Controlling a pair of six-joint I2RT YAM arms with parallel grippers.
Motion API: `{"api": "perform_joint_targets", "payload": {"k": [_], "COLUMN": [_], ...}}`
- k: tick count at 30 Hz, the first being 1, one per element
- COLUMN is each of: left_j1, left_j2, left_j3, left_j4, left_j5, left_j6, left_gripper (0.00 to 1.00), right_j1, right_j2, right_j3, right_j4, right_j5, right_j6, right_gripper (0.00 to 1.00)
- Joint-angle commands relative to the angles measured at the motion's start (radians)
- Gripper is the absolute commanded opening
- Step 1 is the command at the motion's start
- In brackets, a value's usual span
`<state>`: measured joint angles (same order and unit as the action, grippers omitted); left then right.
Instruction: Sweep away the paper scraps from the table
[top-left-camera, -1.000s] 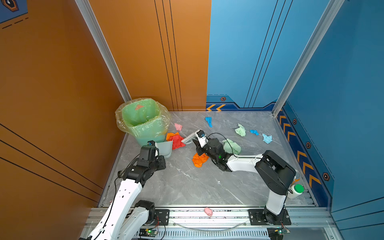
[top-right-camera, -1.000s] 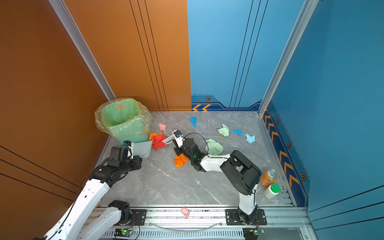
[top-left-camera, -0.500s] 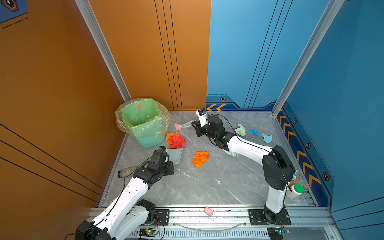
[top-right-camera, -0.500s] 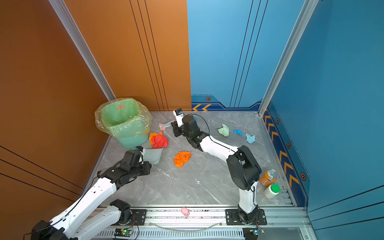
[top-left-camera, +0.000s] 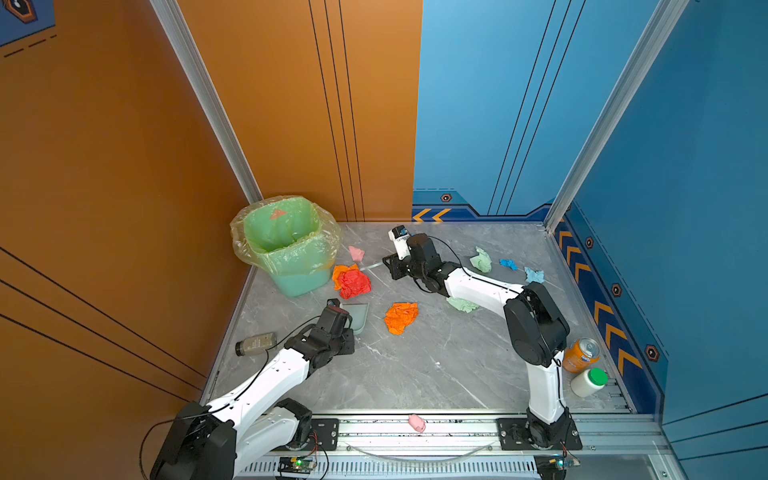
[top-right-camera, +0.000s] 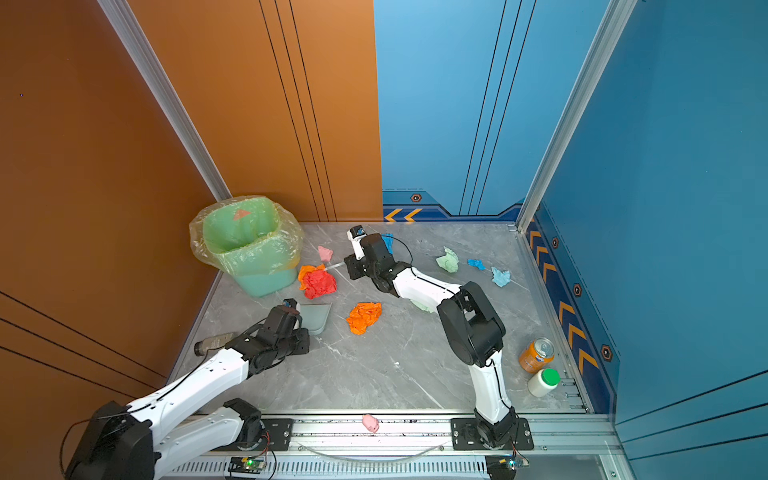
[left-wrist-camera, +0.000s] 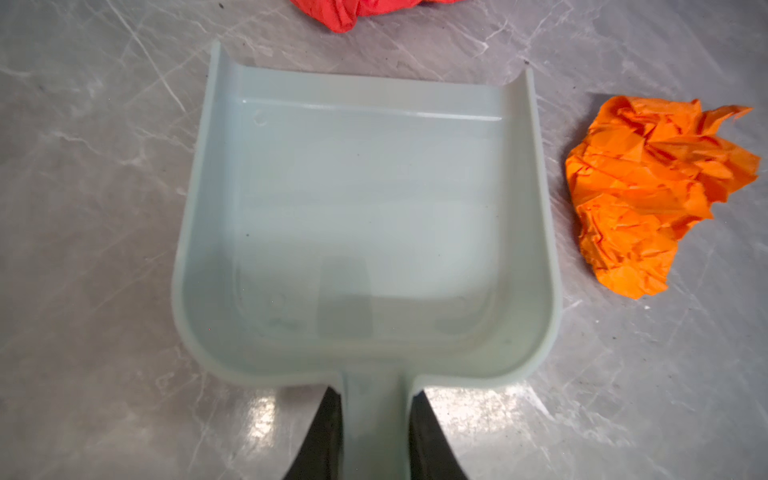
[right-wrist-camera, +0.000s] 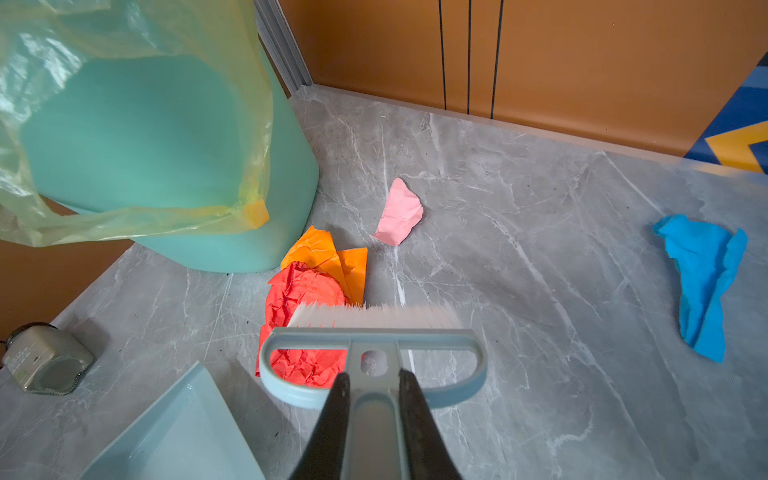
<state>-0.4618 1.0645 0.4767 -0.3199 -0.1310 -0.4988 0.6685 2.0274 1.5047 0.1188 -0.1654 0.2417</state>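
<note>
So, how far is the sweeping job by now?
Early. Done: one pinkish scrap lies in the bin. In hand: the left end effector grips the empty dustpan, the right end effector grips the brush, bristles at the red scrap. Left: roughly nine paper scraps on the table.

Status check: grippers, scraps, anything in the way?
Left gripper shut on dustpan handle, pan empty. Right gripper shut on brush, bristles at red scrap. Orange scrap and others loose on table. Bin right beside red scrap.

- The grey marble table (top-left-camera: 415, 374) is strewn with paper scraps (top-left-camera: 401, 316).
- A green bin (top-left-camera: 303, 282) is stood in the far left corner.
- An orange can (top-left-camera: 582, 355) is set by the right edge.
</note>
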Motion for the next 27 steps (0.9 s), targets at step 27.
{"api": "perform_joint_targets", "payload": {"k": [27], "left_j1": [-0.069], "left_j2": [0.206], "left_j3": [0.008], "left_j4": [0.121], "left_j5": [-0.087], "left_j6": [-0.031], "left_gripper": [0.0], "right_j1": [0.025], "right_j2": [0.188], "right_j3": [0.22], "right_j4": [-0.278], "right_j5": [0.126], "right_j6": [-0.036], "right_gripper": [0.0]}}
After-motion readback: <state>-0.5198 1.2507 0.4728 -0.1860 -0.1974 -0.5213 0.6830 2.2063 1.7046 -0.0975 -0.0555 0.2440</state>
